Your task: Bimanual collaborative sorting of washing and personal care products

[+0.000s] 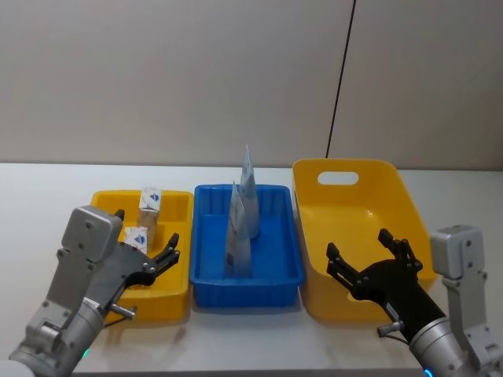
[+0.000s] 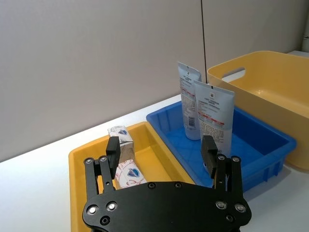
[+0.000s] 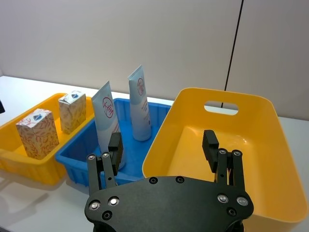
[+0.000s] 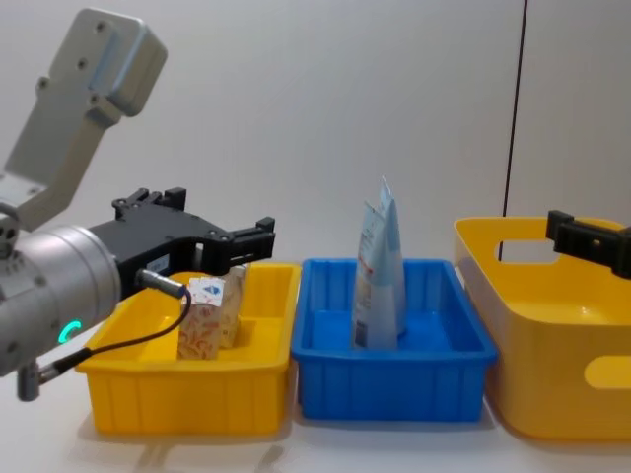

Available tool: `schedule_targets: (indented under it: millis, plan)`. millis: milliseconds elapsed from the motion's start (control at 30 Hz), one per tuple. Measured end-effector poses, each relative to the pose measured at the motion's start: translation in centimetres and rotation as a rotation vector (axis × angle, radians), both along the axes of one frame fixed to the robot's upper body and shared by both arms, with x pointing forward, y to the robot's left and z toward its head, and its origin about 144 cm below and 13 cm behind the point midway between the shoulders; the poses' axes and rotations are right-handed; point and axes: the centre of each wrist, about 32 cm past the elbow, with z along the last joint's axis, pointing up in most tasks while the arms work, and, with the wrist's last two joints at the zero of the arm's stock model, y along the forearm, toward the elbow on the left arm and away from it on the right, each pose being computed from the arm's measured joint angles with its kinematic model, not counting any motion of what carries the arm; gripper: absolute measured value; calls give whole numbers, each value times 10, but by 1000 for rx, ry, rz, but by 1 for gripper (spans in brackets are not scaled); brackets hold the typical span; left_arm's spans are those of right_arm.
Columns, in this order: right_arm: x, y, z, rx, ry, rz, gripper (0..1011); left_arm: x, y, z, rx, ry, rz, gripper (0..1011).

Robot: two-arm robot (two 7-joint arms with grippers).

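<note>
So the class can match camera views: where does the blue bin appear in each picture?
Head view: blue bin, lower centre.
Left wrist view: blue bin beyond the open left tool.
Right wrist view: blue bin beyond the open right tool.
Chest view: blue bin, lower centre.
Shared landmark: two tubes standing inside it.

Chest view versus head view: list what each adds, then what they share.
Chest view adds: a handle slot in the large yellow bin near wall, and the side-on height of the tubes above the blue bin rim. Head view adds: the large yellow bin's inner floor, and the right gripper, both jaws open, at its near side. Shared: two boxes in the small yellow bin, both tubes upright in the blue bin, left gripper with jaws open near the boxes.
</note>
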Motion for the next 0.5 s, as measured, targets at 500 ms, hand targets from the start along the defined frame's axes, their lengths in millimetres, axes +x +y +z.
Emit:
schedule_targets:
  millis: [500]
  plan:
    - [0,0,0,0,0,0,1000,3,-39,-2,-42,57,100,1001]
